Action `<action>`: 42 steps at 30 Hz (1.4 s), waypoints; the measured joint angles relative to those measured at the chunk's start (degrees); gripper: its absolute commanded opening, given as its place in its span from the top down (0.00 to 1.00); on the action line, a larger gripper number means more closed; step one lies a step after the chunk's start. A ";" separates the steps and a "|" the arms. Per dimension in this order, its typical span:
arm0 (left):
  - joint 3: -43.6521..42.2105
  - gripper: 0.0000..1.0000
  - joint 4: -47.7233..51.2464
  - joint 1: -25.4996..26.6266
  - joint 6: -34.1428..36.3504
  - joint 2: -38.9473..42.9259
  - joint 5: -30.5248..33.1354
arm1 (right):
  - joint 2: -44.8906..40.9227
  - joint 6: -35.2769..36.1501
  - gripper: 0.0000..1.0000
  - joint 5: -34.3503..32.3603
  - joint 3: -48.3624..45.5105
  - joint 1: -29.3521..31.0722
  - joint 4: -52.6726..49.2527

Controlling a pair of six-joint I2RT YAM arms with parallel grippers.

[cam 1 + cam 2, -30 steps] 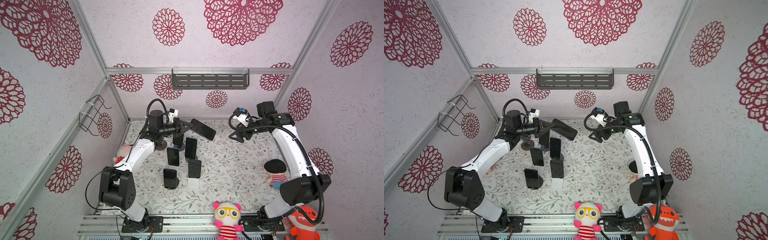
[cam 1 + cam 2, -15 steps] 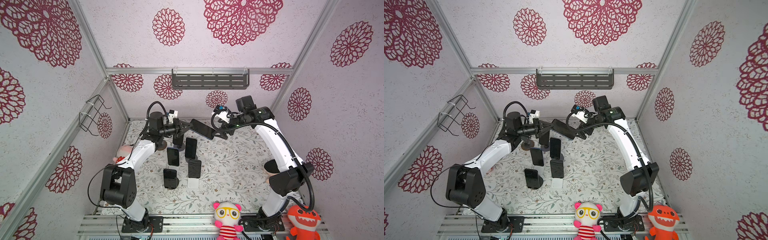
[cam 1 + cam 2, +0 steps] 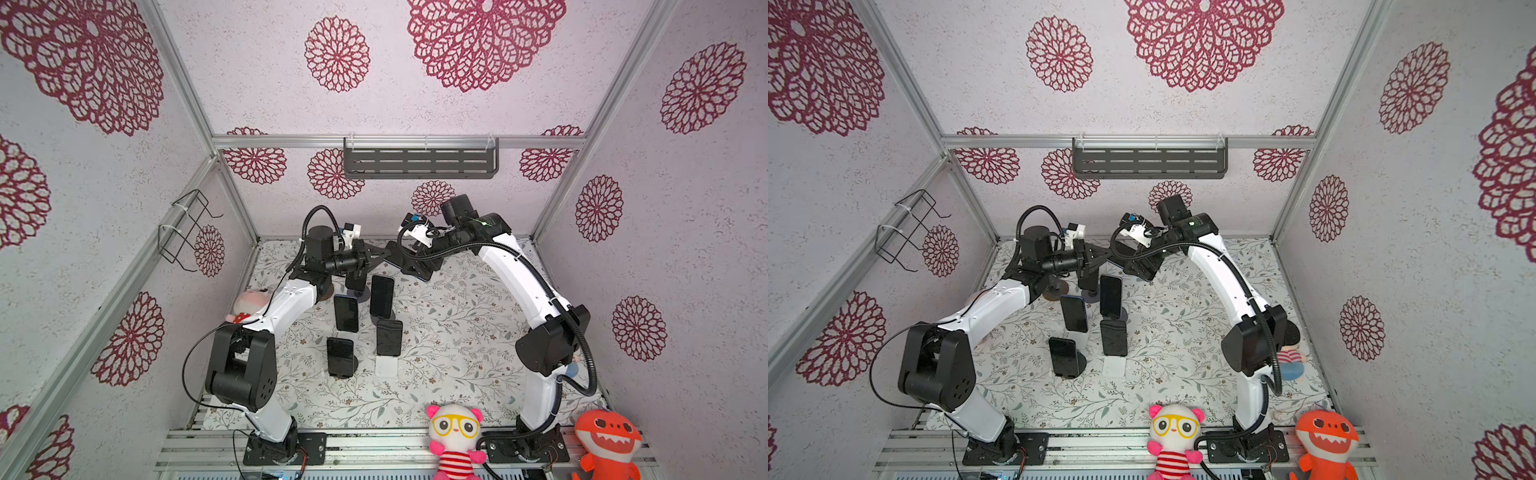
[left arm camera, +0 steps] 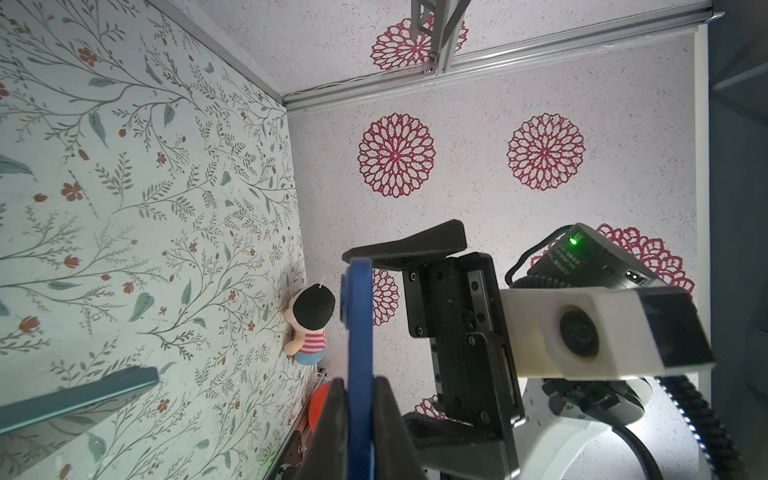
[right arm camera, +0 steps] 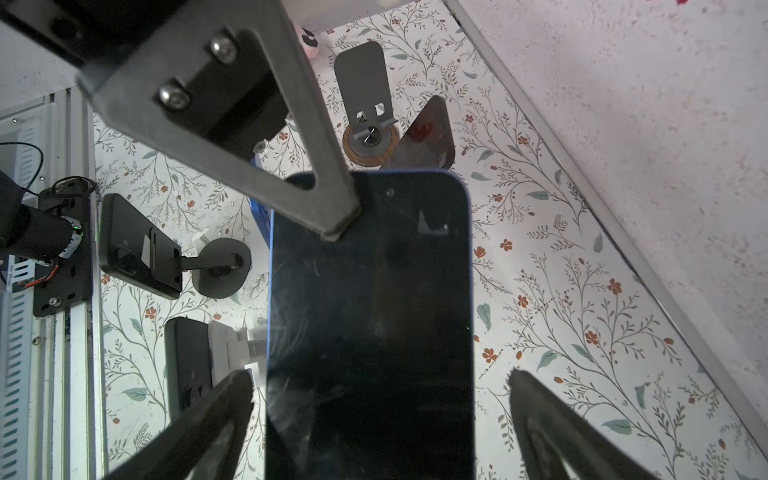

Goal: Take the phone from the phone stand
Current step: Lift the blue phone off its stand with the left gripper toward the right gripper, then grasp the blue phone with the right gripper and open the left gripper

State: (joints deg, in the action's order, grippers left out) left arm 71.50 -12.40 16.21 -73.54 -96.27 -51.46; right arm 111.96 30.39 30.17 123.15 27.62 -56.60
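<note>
A blue phone with a dark screen hangs in the air over the back of the table, clear of every stand. My left gripper is shut on one end of it; in the left wrist view the phone shows edge-on between the pads. My right gripper is open and straddles the other end, with a gap between each finger and the phone's sides. In both top views the two grippers meet at the back centre. An empty phone stand on a round wooden base stands below.
Several other dark phones lean on stands mid-table. Plush toys sit at the front and at the left. A small doll lies by the right wall. A shelf hangs on the back wall.
My right arm has swung left across the back to the phone, and its jaws opened wider around the free end. My left gripper has held its grip and hardly moved.
</note>
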 measured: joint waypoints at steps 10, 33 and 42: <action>-0.04 1.00 -2.12 0.22 -1.14 -0.39 0.83 | 0.98 -2.54 0.06 -0.15 0.00 0.26 2.27; -0.26 1.00 -3.98 0.28 -1.95 -1.01 2.80 | 1.38 -4.59 0.37 -1.79 -3.69 1.22 6.34; -0.31 0.88 -4.46 0.15 -1.92 -2.05 2.99 | 0.85 -5.97 0.48 -1.79 -6.54 1.20 9.40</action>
State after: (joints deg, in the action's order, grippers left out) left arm 71.20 -16.86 16.36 -75.46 -98.32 -48.47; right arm 112.81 24.43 28.38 116.62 28.82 -47.20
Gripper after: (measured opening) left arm 0.102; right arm 0.750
